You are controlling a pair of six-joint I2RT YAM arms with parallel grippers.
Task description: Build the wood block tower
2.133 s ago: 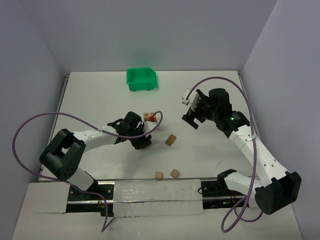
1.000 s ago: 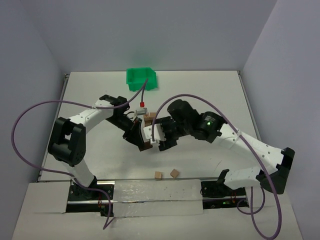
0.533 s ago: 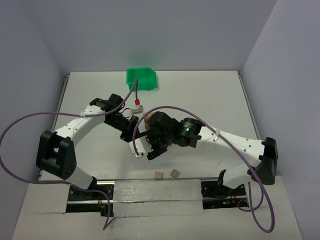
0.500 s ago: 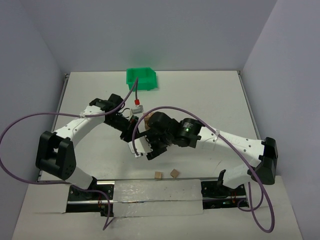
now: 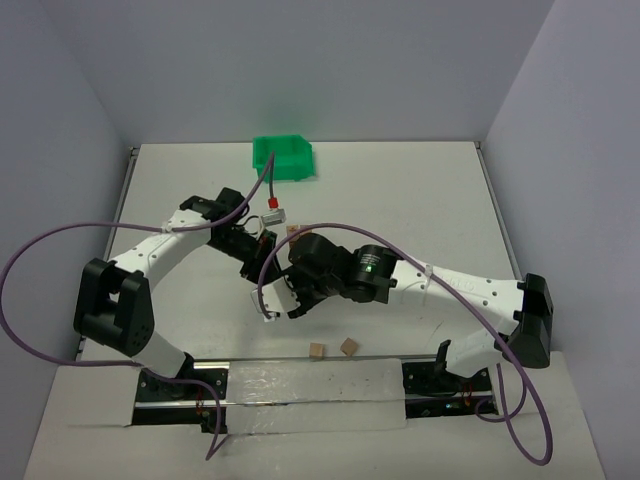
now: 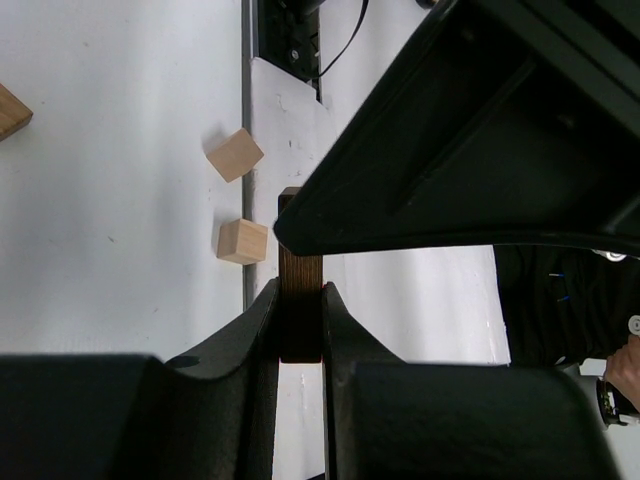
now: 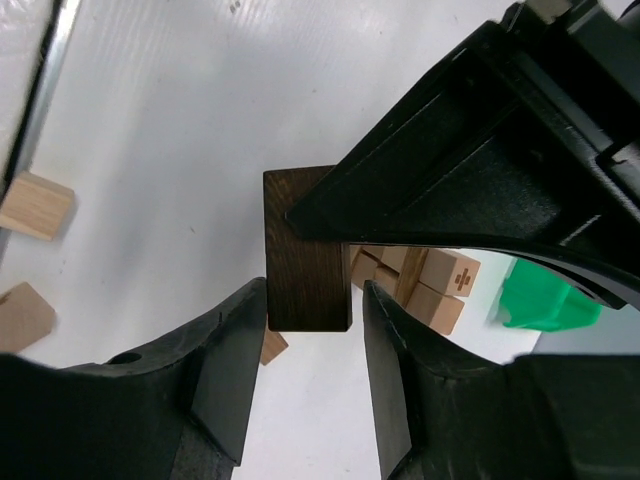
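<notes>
Left gripper [image 6: 299, 300] clamped tight on dark block [image 6: 300, 250]. Right gripper [image 7: 312, 300] straddles same block, slight gap one side, apparently ungripped. Wood block tower [image 5: 293, 232] at 1 o'clock.

No word, number or brand name to read anywhere in these views. Only one small red printed sign on the side face of a light wooden block [image 7: 455, 276], seen from the right wrist view: maybe a little cross shape, but too small and blurred to read surely. Also a small red cable plug on the left wrist camera in the top view, with no legible print.
</notes>
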